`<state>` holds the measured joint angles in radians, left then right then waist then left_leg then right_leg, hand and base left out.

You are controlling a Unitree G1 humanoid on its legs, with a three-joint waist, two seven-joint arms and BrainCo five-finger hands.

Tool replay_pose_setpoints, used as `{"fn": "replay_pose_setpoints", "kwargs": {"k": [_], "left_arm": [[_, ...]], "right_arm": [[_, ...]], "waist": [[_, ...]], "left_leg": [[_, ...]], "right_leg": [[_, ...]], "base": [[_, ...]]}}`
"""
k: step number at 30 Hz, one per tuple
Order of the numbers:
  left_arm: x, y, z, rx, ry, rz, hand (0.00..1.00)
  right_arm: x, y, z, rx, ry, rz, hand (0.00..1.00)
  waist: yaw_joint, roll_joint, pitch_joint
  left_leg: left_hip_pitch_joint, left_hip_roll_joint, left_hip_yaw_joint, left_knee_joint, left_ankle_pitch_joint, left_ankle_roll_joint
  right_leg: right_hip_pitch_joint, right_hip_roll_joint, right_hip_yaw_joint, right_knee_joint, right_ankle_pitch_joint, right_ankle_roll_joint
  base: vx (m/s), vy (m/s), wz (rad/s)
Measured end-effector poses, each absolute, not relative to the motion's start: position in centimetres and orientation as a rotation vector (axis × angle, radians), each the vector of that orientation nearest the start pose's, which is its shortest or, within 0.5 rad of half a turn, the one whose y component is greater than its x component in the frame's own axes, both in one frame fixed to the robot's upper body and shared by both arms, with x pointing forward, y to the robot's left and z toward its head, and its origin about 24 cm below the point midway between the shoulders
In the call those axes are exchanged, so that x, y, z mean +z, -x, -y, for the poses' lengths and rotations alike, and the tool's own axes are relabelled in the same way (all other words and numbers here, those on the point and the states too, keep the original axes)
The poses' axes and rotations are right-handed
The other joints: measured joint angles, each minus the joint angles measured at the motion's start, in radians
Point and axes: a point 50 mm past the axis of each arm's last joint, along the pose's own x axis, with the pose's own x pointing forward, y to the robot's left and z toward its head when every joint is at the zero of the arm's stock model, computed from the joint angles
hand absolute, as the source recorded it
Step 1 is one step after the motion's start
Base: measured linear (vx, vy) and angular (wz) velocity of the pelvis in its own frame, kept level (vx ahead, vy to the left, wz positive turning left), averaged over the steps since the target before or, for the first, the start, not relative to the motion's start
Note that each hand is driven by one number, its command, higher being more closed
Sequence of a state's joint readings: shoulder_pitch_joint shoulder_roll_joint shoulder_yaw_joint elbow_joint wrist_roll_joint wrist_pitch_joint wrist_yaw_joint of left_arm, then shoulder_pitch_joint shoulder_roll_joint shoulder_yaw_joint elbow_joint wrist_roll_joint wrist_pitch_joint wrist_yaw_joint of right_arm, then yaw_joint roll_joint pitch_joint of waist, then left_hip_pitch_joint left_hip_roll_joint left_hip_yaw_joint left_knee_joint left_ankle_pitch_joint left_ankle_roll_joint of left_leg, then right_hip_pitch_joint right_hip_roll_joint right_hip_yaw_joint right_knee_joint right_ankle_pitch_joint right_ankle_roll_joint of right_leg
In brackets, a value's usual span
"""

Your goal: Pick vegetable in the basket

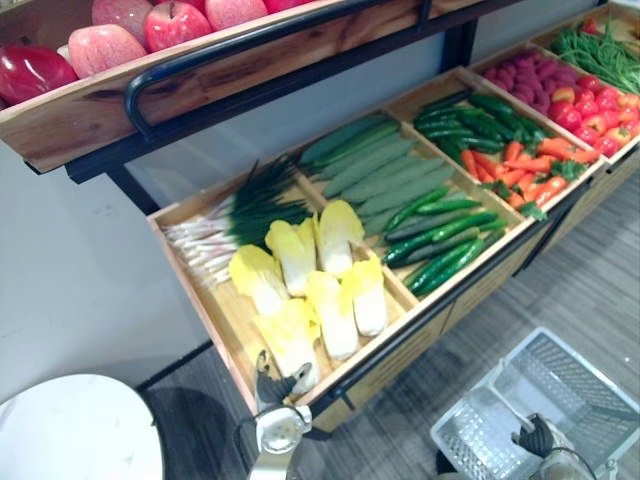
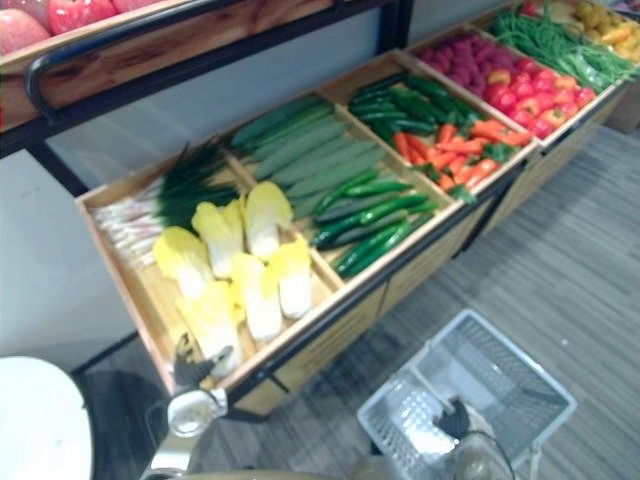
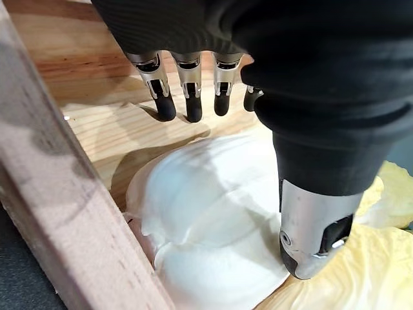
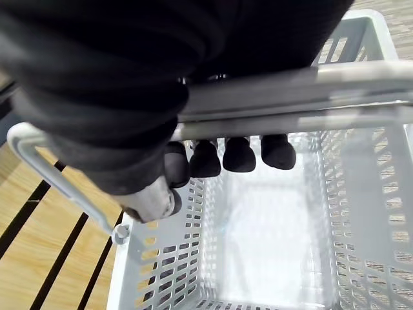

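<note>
We count six cabbages (image 1: 333,315), left robot hand (image 3: 187,77) spread over the seven-o'clock one, right robot hand (image 4: 222,155) curled round one basket handle (image 4: 310,97)

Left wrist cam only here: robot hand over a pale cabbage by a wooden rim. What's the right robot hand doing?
Observer: The right robot hand is curled round the handle of a grey plastic basket.
Operator: Anything in it?
Observer: No, the basket is empty.
Operator: What's beside the cabbages?
Observer: Behind them, spring onions in the same wooden compartment.
</note>
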<state>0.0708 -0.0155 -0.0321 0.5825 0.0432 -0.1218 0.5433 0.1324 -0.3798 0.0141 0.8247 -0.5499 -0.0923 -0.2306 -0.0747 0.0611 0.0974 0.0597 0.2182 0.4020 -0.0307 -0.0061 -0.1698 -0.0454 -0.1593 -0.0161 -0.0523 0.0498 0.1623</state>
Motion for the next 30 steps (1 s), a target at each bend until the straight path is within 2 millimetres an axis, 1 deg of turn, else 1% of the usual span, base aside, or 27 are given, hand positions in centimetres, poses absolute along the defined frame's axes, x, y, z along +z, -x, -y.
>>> {"fn": "replay_pose_setpoints", "kwargs": {"k": [10,17,18,24,27,30], "left_arm": [[-8.58,-19.07,-16.84,0.476,-0.195,-0.503,0.0],[-8.68,-19.21,-16.92,0.455,-0.219,-0.504,0.0],[-8.67,-19.22,-16.94,0.455,-0.22,-0.504,1.0],[-8.68,-19.38,-17.02,0.457,-0.225,-0.502,1.0],[-8.69,-19.51,-16.99,0.456,-0.226,-0.497,1.0],[-8.82,-19.39,-17.08,0.46,-0.236,-0.496,1.0]], "right_arm": [[-11.03,-13.16,27.93,-0.015,0.955,-0.789,1.0],[-11.07,-13.13,27.85,-0.01,0.955,-0.79,1.0],[-11.07,-13.13,27.85,-0.011,0.955,-0.79,1.0],[-11.09,-13.12,27.82,-0.01,0.954,-0.789,1.0],[-11.17,-12.94,27.85,-0.01,0.954,-0.796,1.0],[-11.2,-12.9,27.86,-0.01,0.954,-0.797,1.0]], "waist": [[0.003,-0.001,0.0],[0.008,-0.002,0.001],[0.007,-0.002,0.001],[0.01,-0.002,0.001],[0.021,-0.002,0.001],[0.023,-0.002,0.001]], "left_leg": [[0.007,0.0,0.002,0.0,0.0,0.0],[0.013,-0.001,0.002,0.0,-0.003,-0.004],[0.013,-0.001,0.002,-0.001,-0.003,-0.004],[0.013,-0.001,0.002,0.0,-0.008,-0.007],[0.013,-0.001,0.001,0.0,-0.009,-0.007],[0.014,-0.001,0.001,0.0,-0.01,-0.009]], "right_leg": [[0.019,0.001,0.0,-0.029,0.013,0.0],[0.028,0.001,-0.001,-0.037,0.014,0.001],[0.028,0.001,-0.001,-0.038,0.014,0.001],[0.03,0.001,-0.001,-0.042,0.014,0.001],[0.032,0.001,-0.001,-0.049,0.014,0.001],[0.033,0.001,-0.001,-0.051,0.016,0.003]], "base": [[0.0,0.0,0.0],[0.0,0.0,0.0],[0.0,0.0,0.0],[0.0,0.0,0.0],[0.0,0.0,0.0],[0.0,0.0,0.0]]}}
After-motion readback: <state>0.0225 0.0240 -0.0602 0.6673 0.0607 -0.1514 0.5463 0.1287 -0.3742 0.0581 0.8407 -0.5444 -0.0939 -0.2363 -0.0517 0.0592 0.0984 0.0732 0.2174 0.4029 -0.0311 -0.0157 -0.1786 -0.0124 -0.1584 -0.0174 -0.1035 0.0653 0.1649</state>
